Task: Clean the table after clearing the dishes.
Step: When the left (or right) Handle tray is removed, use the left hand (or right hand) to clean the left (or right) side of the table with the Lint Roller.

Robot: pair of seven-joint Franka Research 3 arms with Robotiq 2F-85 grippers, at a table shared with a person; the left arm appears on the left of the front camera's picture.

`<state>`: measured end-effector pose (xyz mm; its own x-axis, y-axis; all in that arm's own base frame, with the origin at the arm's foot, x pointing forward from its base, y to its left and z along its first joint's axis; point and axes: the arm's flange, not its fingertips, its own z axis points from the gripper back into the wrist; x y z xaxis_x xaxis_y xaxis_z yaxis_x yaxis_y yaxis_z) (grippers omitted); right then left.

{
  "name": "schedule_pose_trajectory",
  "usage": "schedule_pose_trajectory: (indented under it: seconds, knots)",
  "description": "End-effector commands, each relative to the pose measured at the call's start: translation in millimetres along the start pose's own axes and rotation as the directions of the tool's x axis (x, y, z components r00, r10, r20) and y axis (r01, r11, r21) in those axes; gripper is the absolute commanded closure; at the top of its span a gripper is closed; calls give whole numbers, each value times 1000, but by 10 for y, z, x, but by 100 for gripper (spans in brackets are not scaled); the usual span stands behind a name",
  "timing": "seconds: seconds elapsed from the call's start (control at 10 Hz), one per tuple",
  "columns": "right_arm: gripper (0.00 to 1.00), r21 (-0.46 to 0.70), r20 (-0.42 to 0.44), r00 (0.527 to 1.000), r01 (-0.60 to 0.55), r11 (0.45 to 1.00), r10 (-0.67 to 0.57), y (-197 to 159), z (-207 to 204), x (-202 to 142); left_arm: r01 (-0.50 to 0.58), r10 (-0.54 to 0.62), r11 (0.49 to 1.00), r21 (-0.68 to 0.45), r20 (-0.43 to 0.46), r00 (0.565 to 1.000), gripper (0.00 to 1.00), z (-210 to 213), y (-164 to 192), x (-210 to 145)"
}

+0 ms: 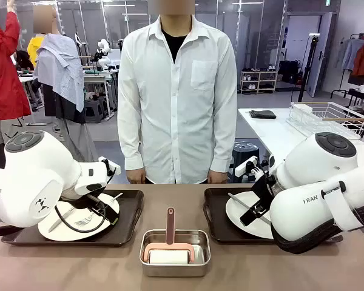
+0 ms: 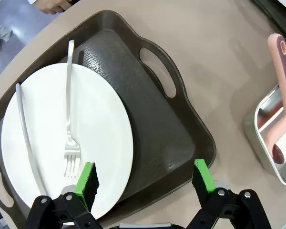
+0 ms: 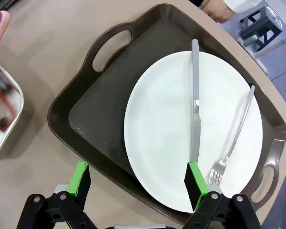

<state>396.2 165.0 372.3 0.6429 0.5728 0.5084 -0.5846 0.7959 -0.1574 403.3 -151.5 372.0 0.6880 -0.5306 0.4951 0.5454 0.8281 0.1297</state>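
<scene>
On the brown table (image 1: pixel 261 267) lie two dark trays. The left tray (image 2: pixel 152 119) carries a white plate (image 2: pixel 86 129) with a fork (image 2: pixel 69 109) and a knife (image 2: pixel 26 138). My left gripper (image 2: pixel 145 179) hovers open over that tray's near edge, one pad above the plate rim. The right tray (image 3: pixel 100 105) bears a second plate (image 3: pixel 167 129) with a knife (image 3: pixel 195 105) and a fork (image 3: pixel 236 138). My right gripper (image 3: pixel 138 179) hangs open above its near edge, empty.
A small steel pan (image 1: pixel 175 251) with a pink-handled roller (image 1: pixel 170 227) sits between the trays near the front edge. A person in a white shirt (image 1: pixel 176 91) stands at the far side, hands (image 1: pixel 217 177) low behind the table edge. A white side table with a wire rack (image 1: pixel 327 118) is at the back right.
</scene>
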Motion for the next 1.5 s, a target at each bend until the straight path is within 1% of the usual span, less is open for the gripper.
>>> schedule_pose_trajectory:
  seconds: [0.0, 1.4]
  knots:
    - [0, 0, 0, 1000, 0, 1000, 0, 0, 0, 0, 0, 0, 1000, 0, 0, 1000, 0, 0, -2, 0]
    - [0, 0, 0, 1000, 0, 1000, 0, 0, 0, 0, 0, 0, 1000, 0, 0, 1000, 0, 0, -2, 0]
